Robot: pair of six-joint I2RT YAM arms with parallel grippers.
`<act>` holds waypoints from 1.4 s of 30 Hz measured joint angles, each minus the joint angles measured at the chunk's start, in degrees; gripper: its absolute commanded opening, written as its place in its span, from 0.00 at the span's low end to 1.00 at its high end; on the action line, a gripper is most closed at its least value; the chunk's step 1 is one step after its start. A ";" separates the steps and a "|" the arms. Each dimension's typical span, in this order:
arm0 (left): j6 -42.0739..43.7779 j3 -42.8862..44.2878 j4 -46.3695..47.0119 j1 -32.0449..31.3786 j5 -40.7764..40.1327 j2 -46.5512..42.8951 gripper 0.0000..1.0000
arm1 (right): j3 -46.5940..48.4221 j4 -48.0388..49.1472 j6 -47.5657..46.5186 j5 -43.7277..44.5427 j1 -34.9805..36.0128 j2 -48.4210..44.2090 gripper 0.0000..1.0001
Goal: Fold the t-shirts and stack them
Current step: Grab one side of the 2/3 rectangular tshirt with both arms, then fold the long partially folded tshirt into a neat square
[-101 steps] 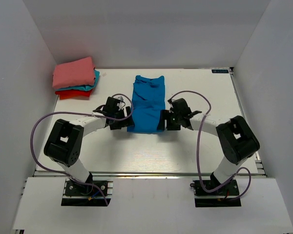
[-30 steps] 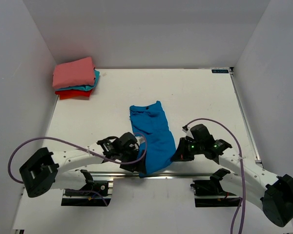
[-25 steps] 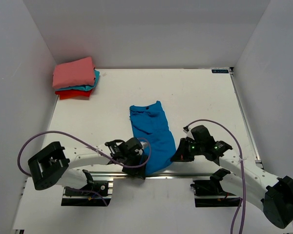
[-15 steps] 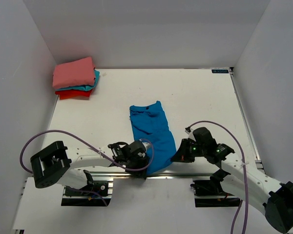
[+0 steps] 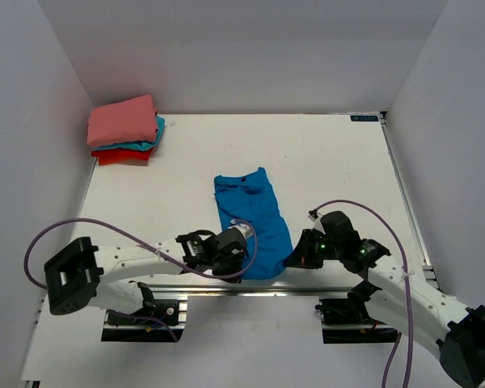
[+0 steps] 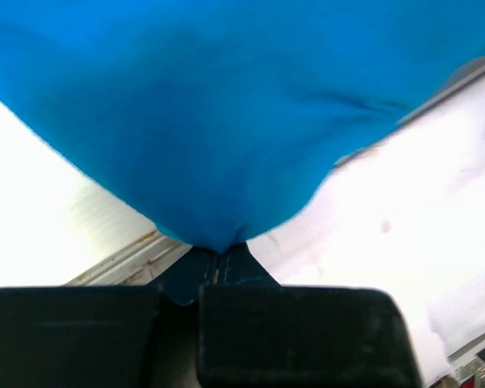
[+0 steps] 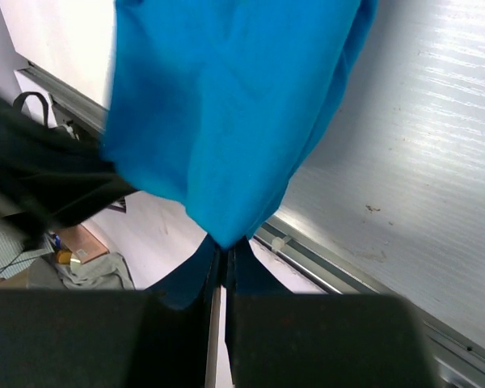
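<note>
The royal-blue t-shirt [image 5: 253, 220] lies as a long narrow strip down the middle of the table, its near end lifted at the front edge. My left gripper [image 5: 241, 260] is shut on the near left corner of that end; in the left wrist view the cloth [image 6: 226, 121] hangs from the pinched jaws [image 6: 220, 257]. My right gripper [image 5: 295, 256] is shut on the near right corner, and the right wrist view shows blue cloth [image 7: 226, 121] coming out of its closed jaws [image 7: 225, 246]. The folded pile [image 5: 123, 129], salmon-pink over teal and red, sits at the far left corner.
White walls close in the table on the left, back and right. The table's metal front rail [image 5: 307, 289] runs just below both grippers. A small label [image 5: 364, 118] marks the far right corner.
My left gripper has closed on the shirt's near left corner after standing open a second ago. The shirt's near end has gathered slightly. The right gripper has also closed on the cloth and risen a little since the first picture.
</note>
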 measured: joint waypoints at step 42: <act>8.35 31.98 -8.83 31.85 -20.98 15.06 0.00 | 51.78 -4.72 -18.03 11.82 -8.66 47.01 0.00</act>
